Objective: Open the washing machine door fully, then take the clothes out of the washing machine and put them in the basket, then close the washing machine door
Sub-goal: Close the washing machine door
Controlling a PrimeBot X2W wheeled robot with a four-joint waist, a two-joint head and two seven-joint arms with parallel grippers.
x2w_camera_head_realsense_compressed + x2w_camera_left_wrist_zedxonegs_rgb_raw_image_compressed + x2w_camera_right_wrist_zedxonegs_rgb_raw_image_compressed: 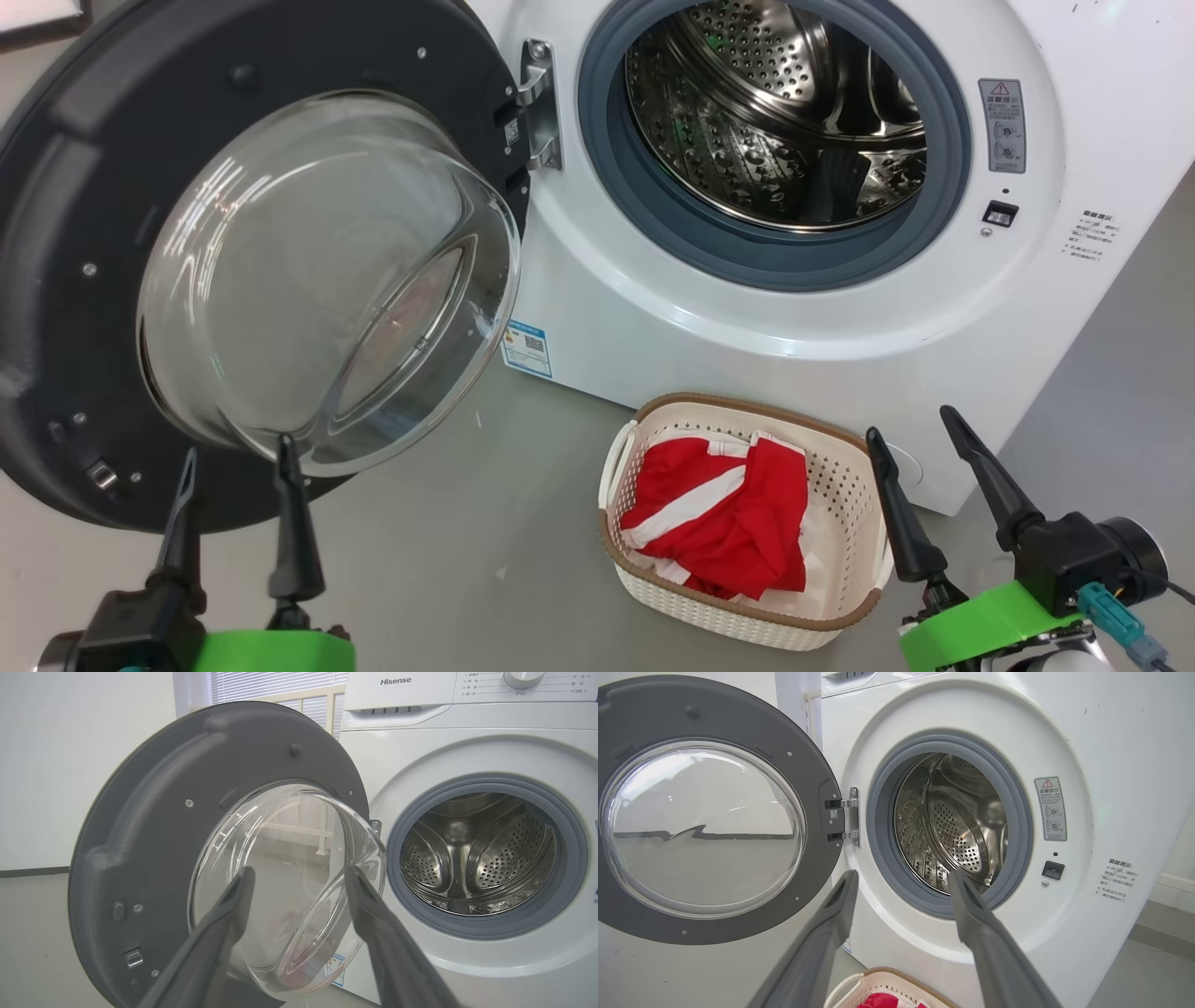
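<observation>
Since the door (56,280) hung wide open on its hinge at the left, glass bowl bulging toward me and rightward, I had my left gripper (238,448) just below it, fingers spread and empty, placed, I judged, to push it shut. Right of it, the washing machine (653,317) showed a bare drum (775,121). The clothes (728,513) lay heaped in the basket (840,485) on the floor near the machine, its long side seemingly running left to right. My right gripper (910,422) hovered beside it, fingers apart, holding nothing.

Door (280,271) wide open, red clothes (724,523) in basket (845,471)
</observation>
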